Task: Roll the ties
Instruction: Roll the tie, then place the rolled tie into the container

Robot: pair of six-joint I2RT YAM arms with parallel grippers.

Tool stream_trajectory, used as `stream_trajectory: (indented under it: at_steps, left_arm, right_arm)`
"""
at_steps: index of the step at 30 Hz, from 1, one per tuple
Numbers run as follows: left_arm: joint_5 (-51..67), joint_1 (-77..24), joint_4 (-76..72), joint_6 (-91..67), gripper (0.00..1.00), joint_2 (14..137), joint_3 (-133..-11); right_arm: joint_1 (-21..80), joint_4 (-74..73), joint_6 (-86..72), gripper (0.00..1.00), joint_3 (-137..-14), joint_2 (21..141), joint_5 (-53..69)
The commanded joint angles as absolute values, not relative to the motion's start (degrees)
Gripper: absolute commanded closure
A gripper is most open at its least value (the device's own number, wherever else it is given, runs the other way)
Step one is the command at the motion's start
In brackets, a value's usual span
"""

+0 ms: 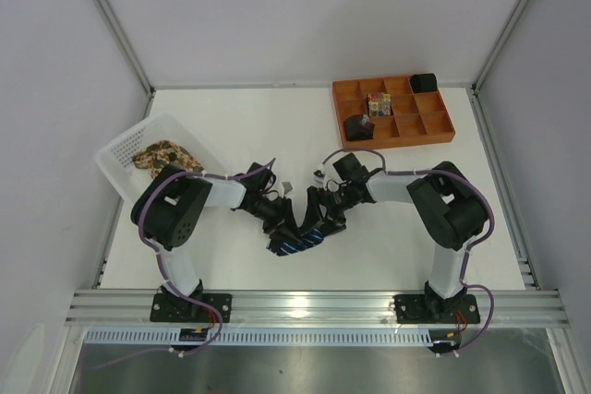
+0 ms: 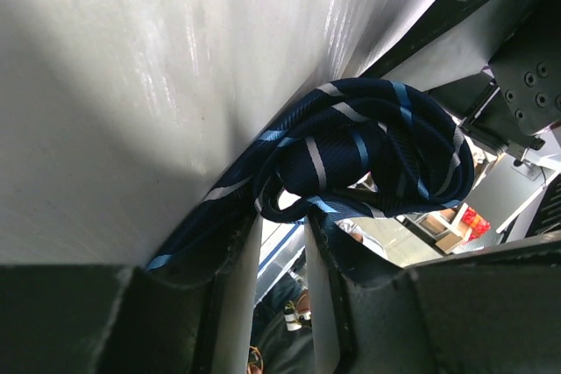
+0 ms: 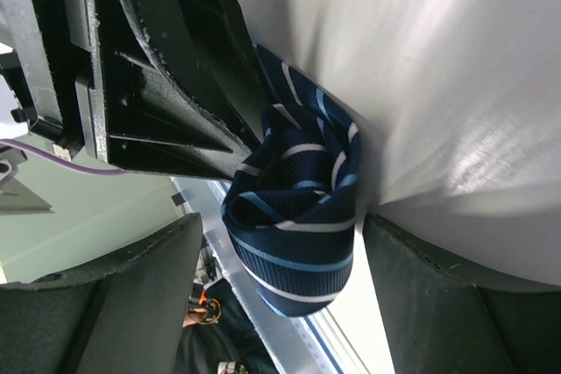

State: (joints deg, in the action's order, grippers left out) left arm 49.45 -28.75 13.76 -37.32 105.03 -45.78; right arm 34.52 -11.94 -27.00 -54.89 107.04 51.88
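Observation:
The navy tie [image 1: 297, 242] with pale-blue stripes lies bunched on the white table between my two grippers. In the left wrist view it is a loose coil [image 2: 368, 146], and its lowest fold spans the tips of my left gripper [image 2: 285, 221], which pinches it with narrow jaws. My right gripper [image 3: 285, 225] stands wide open around the rolled end of the tie [image 3: 294, 251], with a finger on each side of the roll. From above, the left gripper [image 1: 280, 221] and right gripper [image 1: 321, 214] nearly meet over the tie. A tan floral tie [image 1: 164, 154] lies in the basket.
A white perforated basket [image 1: 125, 149] sits tilted at the table's left edge. An orange tray [image 1: 441, 126] with square compartments stands at the back right, with small items in a few cells. The table's metal rail runs along the near edge.

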Motion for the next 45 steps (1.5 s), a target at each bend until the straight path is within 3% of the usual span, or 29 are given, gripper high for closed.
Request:
stream_trajectory:
  at_steps: [1,8,29,32,35,45]
  left_arm:
    - [42.5,-27.8,13.5,-34.3,0.67,107.1,-44.2]
    - [42.9,-27.5,13.5,-34.3,0.67,107.3,-44.6]
    - [43.1,-27.2,13.6,-34.2,0.67,107.4,-44.5]
    - [43.1,-27.1,13.5,-34.3,0.67,107.4,-44.5]
    - [43.1,-27.1,13.5,-34.2,0.67,107.3,-44.6]
    - [43.5,-27.0,12.7,-34.5,0.67,106.2,-44.4]
  right_arm:
    - [35.5,-10.2,-27.3,0.19,-56.5,108.3,48.3]
    - [36.0,-9.8,-27.1,0.22,-55.6,108.7,47.5]
    - [38.1,-1.0,-31.4,0.43,-51.4,110.0,47.2]
    - [38.2,-0.6,-31.8,0.56,-50.8,110.2,47.4]
    - [38.2,-0.6,-32.1,0.57,-50.7,110.0,47.2]
    - [38.9,-10.8,-30.2,0.86,-55.4,108.4,40.6]
